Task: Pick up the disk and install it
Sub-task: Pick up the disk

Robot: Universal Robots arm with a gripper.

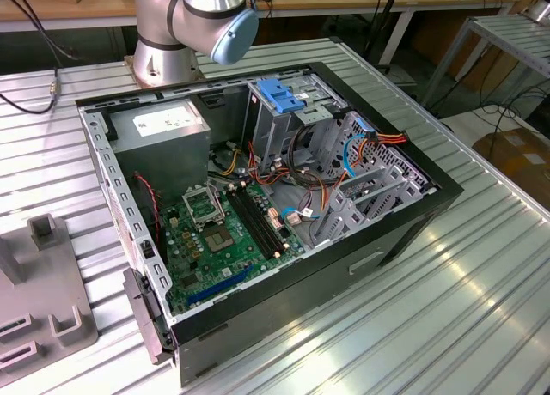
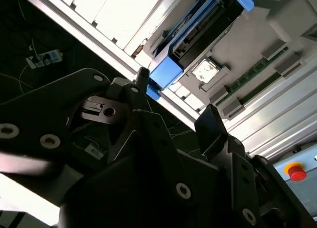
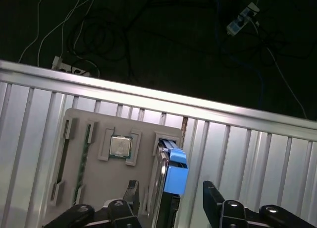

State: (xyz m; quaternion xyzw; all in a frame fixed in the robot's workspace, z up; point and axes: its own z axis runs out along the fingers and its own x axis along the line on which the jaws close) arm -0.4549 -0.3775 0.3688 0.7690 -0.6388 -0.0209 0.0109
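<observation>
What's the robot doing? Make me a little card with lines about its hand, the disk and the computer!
gripper: open, empty, close to the disk
disk: standing on edge in a tray slot, blue rails on it
tray: grey, also holds a square chip
computer: open, lying on the table
job so far: disk not picked up yet
</observation>
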